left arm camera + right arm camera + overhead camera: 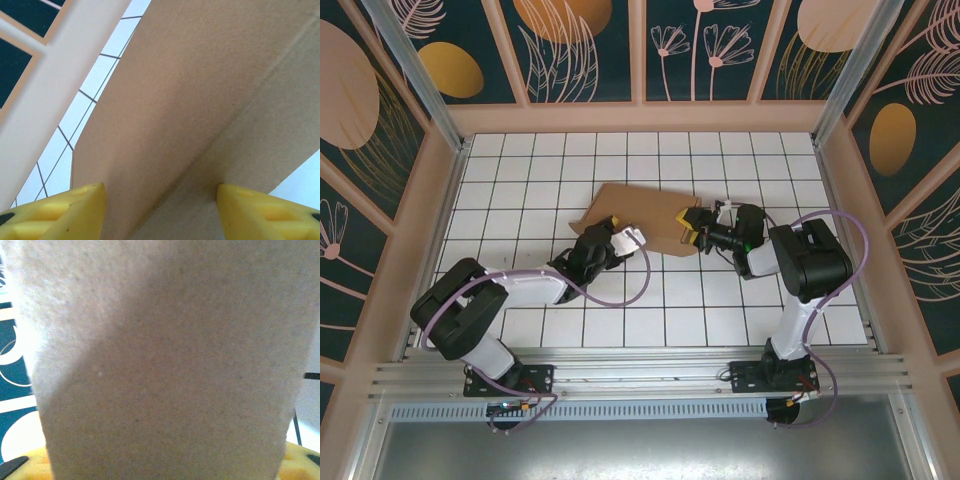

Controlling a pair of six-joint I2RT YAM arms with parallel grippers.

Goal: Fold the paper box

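Note:
The paper box (640, 212) is a brown cardboard sheet held up by my right gripper over the middle of the tiled floor. My left gripper (612, 240) is at its near-left edge, where a flap is raised. In the left wrist view the yellow fingertips (65, 212) stand wide apart, and a creased cardboard panel (200, 100) rises just beyond them. My right gripper (690, 227) is at the sheet's right end, its jaws gripping it. In the right wrist view a cardboard flap (165, 365) stands close before the camera and covers most of the yellow fingers (20, 465).
The white tiled floor (520, 170) is fenced by patterned walls with a pale frame (640, 118) on three sides. An aluminium rail (640, 375) carrying both arm bases runs along the near edge. Purple cables loop beside each arm.

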